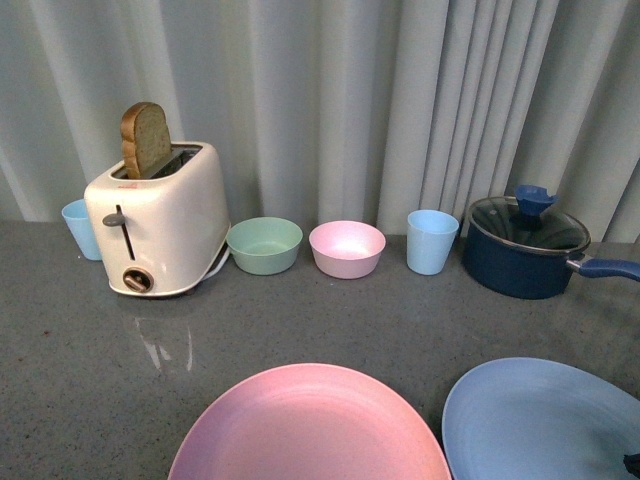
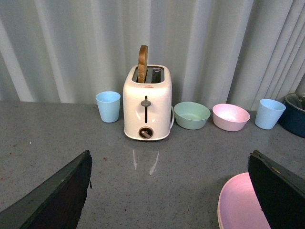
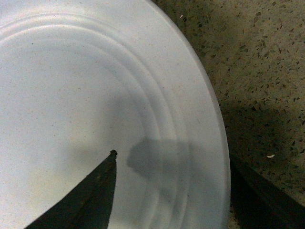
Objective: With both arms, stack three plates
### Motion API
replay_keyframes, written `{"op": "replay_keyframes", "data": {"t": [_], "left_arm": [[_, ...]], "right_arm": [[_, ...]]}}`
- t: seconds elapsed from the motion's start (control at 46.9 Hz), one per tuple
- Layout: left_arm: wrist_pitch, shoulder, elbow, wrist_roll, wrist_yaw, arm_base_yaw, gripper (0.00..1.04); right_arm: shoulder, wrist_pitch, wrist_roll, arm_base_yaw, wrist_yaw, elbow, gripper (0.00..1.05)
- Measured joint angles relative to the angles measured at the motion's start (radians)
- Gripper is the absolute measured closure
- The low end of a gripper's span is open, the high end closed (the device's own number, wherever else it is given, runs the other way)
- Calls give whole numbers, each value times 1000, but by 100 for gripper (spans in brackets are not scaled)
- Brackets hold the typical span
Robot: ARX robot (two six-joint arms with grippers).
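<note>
Front view, back row:
- blue cup [image 1: 80,228]
- white toaster [image 1: 165,225] with one bread slice [image 1: 147,140]
- mint bowl [image 1: 264,245]
- pink bowl [image 1: 347,248]
- second blue cup [image 1: 432,241]
- one navy lidded pot [image 1: 525,250]

Counts: two cups, two bowls, two plates in view.

Pink plate [image 1: 310,425] and light blue plate [image 1: 540,420] side by side, touching.

Only left wrist view shows left gripper [image 2: 169,191]: fingers [image 2: 57,195] spread wide, holding nothing. Pink plate rim just beside one finger, within gap.

Only right wrist view clearly shows right gripper [image 3: 174,160]: jaws apart, straddling light blue plate rim. One finger over plate face, other outside rim above speckled counter [image 3: 257,62]. Contact unclear.
</note>
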Motion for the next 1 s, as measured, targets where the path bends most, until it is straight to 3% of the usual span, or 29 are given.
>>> {"op": "replay_keyframes", "data": {"t": [0.234, 0.362, 0.788, 0.895, 1.001], "left_arm": [[0, 0, 0, 0, 0, 0, 7], [0, 0, 0, 0, 0, 0, 7], [0, 0, 0, 0, 0, 0, 7], [0, 0, 0, 0, 0, 0, 7], [0, 0, 0, 0, 0, 0, 7]], "right_arm": [[-14, -2, -2, -42, -30, -20, 87], [-50, -14, 9, -80, -87, -35, 101], [-300, -142, -16, -161, -175, -89, 101], [-419, -171, 16, -129, -255, -90, 101], [-506, -172, 57, -53, -263, -90, 101]]}}
